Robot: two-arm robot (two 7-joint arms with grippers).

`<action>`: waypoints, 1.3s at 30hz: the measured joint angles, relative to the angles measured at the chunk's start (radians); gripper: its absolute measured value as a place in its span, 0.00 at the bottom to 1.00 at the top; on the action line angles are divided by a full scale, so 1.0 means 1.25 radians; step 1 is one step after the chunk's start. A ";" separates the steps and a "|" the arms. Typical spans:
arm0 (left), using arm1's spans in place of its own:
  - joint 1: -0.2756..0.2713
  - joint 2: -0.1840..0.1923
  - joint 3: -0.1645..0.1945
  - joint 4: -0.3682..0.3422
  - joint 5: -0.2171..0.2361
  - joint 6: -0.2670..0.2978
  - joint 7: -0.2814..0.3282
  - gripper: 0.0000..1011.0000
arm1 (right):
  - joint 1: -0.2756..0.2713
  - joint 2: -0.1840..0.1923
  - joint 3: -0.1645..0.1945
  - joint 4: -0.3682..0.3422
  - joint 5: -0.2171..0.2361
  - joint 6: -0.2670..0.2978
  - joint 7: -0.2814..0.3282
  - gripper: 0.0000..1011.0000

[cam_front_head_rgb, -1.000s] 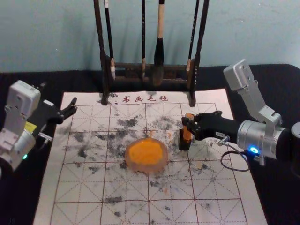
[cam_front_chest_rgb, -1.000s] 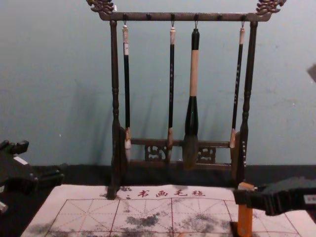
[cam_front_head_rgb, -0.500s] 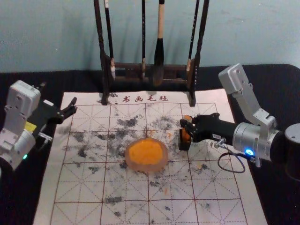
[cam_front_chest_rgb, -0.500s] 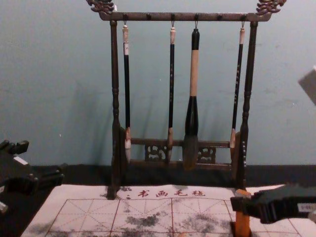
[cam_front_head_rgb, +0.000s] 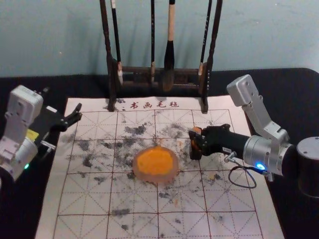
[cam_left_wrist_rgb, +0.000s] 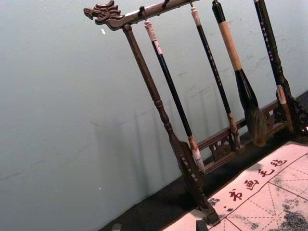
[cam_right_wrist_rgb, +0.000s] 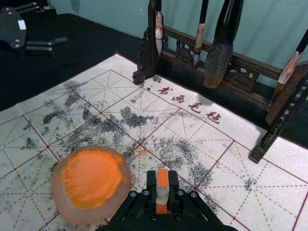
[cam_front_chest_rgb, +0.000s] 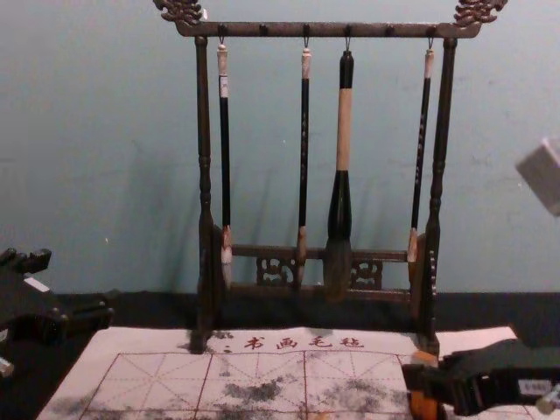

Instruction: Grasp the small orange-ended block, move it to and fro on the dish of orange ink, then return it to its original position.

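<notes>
My right gripper (cam_front_head_rgb: 195,138) is shut on the orange-ended block (cam_front_head_rgb: 197,130), held upright to the right of the round dish (cam_front_head_rgb: 156,178) of orange ink. A dark shape lies just below the block; shadow or holder, I cannot tell. In the right wrist view the block (cam_right_wrist_rgb: 162,179), orange with a white band, is pinched in the right gripper (cam_right_wrist_rgb: 162,188), apart from the dish (cam_right_wrist_rgb: 126,185). The block's foot is hidden in the head view. My left gripper (cam_front_head_rgb: 77,112) stays parked and open at the left; its fingertips edge into the left wrist view around the left gripper (cam_left_wrist_rgb: 159,226).
A wooden rack (cam_front_chest_rgb: 324,30) with several hanging brushes stands at the back. A white gridded felt mat (cam_front_head_rgb: 134,224) with dark smudges covers the middle of the black table (cam_front_head_rgb: 299,94). A cable (cam_front_head_rgb: 242,185) loops beneath the right wrist.
The right gripper has moved down and slightly left with the block, lowering it toward the mat. The left arm and dish have stayed in place.
</notes>
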 joint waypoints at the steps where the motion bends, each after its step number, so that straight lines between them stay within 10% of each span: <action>1: 0.000 0.000 0.000 0.000 0.000 0.000 0.000 0.99 | -0.001 -0.001 0.000 0.001 -0.005 -0.001 0.000 0.13; 24: 0.000 0.000 0.000 0.000 0.000 0.000 0.000 0.99 | -0.003 -0.004 0.000 0.000 -0.033 -0.008 0.000 0.13; 39: 0.000 0.000 0.000 0.000 0.000 0.000 0.000 0.99 | -0.003 -0.003 0.000 0.000 -0.031 -0.007 -0.001 0.56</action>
